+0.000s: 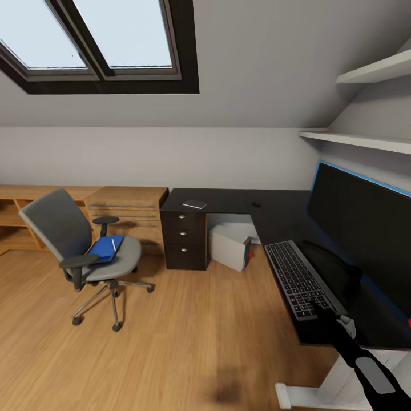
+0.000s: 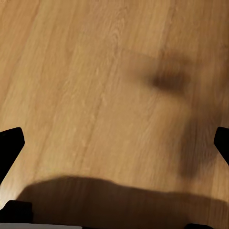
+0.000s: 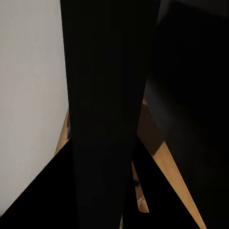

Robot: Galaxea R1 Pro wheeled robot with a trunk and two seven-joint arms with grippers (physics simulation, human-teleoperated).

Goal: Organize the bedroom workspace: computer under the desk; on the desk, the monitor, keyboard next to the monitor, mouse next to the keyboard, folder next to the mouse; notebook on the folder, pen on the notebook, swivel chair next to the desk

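Meanwhile, the bright blue folder (image 1: 105, 248) lies flat on the grey swivel chair (image 1: 68, 240); left gripper (image 2: 114, 143) spread.

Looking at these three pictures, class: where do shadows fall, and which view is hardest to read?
Head view: daylight from the skylight, a soft shadow blob on the floor. Left wrist view: blurred shadows across the wood floor. Right wrist view: hardest, mostly unlit black shapes.

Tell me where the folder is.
In the head view, the blue folder lies on the swivel chair seat at left, away from the desk.
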